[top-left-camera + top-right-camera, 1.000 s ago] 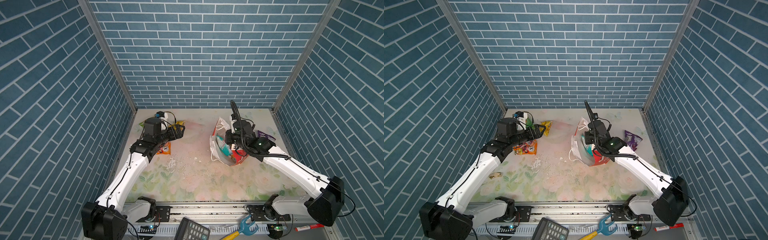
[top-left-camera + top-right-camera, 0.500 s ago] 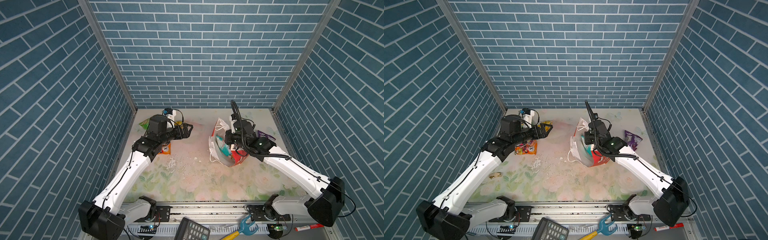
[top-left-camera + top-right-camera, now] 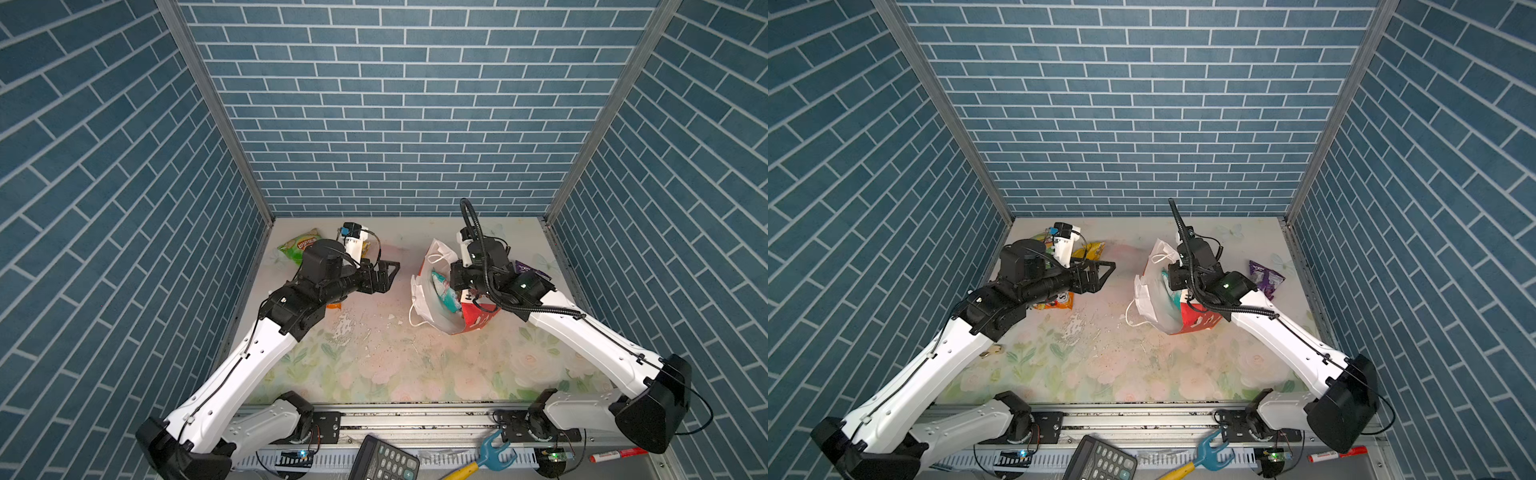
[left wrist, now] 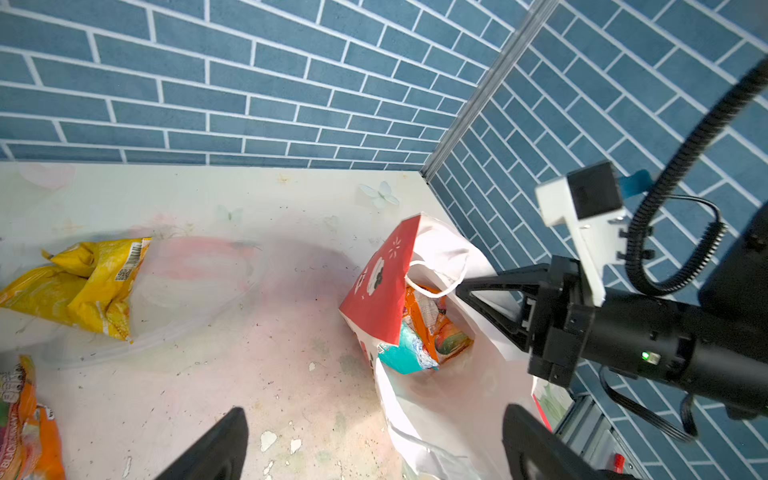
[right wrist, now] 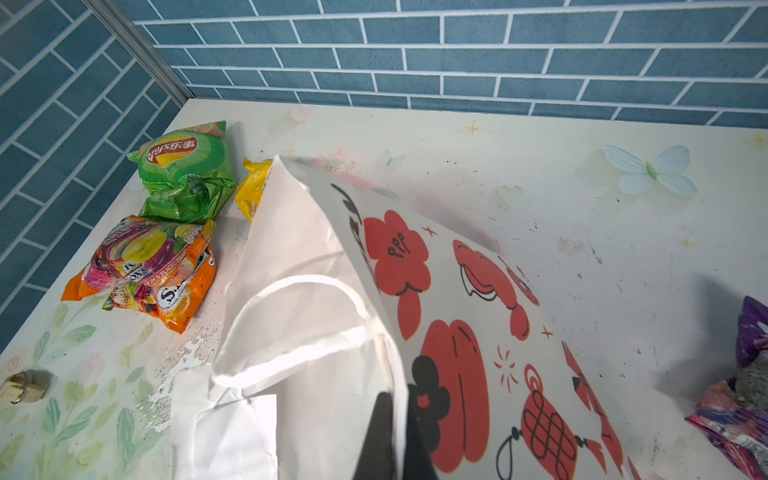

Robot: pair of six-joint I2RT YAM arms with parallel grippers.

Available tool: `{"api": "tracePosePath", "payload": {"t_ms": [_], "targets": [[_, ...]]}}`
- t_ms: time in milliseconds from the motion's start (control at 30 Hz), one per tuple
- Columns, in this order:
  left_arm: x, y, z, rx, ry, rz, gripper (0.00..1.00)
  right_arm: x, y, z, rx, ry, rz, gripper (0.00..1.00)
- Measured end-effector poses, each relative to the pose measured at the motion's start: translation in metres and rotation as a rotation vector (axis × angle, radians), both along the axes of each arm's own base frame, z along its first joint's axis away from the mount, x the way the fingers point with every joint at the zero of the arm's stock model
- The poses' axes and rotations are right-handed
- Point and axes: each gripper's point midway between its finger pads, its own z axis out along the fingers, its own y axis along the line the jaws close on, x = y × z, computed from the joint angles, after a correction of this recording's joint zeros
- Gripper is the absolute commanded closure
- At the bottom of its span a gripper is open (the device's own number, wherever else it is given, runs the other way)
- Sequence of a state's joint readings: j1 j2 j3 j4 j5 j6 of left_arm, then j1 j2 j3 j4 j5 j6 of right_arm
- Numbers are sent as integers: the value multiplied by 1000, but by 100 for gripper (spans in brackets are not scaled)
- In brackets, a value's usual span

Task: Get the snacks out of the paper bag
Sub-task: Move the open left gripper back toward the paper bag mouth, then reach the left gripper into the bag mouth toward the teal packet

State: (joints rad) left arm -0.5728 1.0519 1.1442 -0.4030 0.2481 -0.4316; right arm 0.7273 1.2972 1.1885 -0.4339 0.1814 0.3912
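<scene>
Where the freed snacks lie: green packet (image 5: pixel 187 178), orange bundle (image 5: pixel 145 270) and yellow packet (image 4: pixel 83 282) rest close together on the bench (image 3: pixel 374 365), far left.
Left of centre: left hand (image 3: pixel 390 276) is spread wide and empty above the bench, between those packets and the bag, pointing at its mouth.
Right of centre: paper bag (image 4: pixel 374 291) is tilted, with its mouth toward the left arm. It is thin, floppy paper, likely to buckle or tear if shoved.
Inside the bag: teal-white packet (image 4: pixel 403 353) and inner orange packet (image 4: pixel 428 320) sit deep down, touching each other.
Handling: the packets are probably light, puffy, crinkly foil with slick faces. A crimped end seam or corner looks the surest pinch, taken gently so the contents are not crushed.
At the bag's wall: right hand (image 5: pixel 405 436) is closed thin on the white paper near the rim, propping the bag open.
Far right: purple packet (image 3: pixel 1264 276) lies on the bench beside the right arm.
Hidden: the bag's floor beneath the two packets cannot be seen. Whether the orange bundle is one packet or two cannot be told, and the left arm covers most of it in both top views. The purple packet is cut off in the right wrist view.
</scene>
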Motion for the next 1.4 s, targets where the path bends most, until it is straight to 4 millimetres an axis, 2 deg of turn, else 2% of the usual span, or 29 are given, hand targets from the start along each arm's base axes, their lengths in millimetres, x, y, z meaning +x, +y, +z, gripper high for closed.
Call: {"api": "tracePosePath", "payload": {"t_ms": [133, 333, 433, 567, 700, 867, 933, 1133, 1400], "targets": [[-11, -11, 3, -6, -29, -51, 10, -4, 5, 0, -5, 1, 50, 100], [-25, -29, -15, 11, -26, -124, 15, -10, 12, -1, -18, 8, 122, 100], [-30, -36, -19, 17, -38, -157, 19, -11, 17, -1, -15, 22, 145, 100], [-34, -44, -23, 15, -56, -186, 19, -12, 26, -7, -4, 49, 178, 100], [-32, -48, -42, 27, -40, -191, 19, -13, 31, -14, 0, 75, 203, 100], [-30, -50, -79, 64, 18, -190, 20, -16, 34, -16, 7, 88, 220, 100], [-30, -49, -88, 73, 32, -187, 20, -17, 35, -16, 10, 92, 225, 100], [-27, -48, -94, 74, 24, -174, 19, -26, 35, -29, 9, 119, 253, 100], [-28, -47, -104, 84, 34, -170, 20, -42, 22, -51, -30, 143, 276, 100]]}}
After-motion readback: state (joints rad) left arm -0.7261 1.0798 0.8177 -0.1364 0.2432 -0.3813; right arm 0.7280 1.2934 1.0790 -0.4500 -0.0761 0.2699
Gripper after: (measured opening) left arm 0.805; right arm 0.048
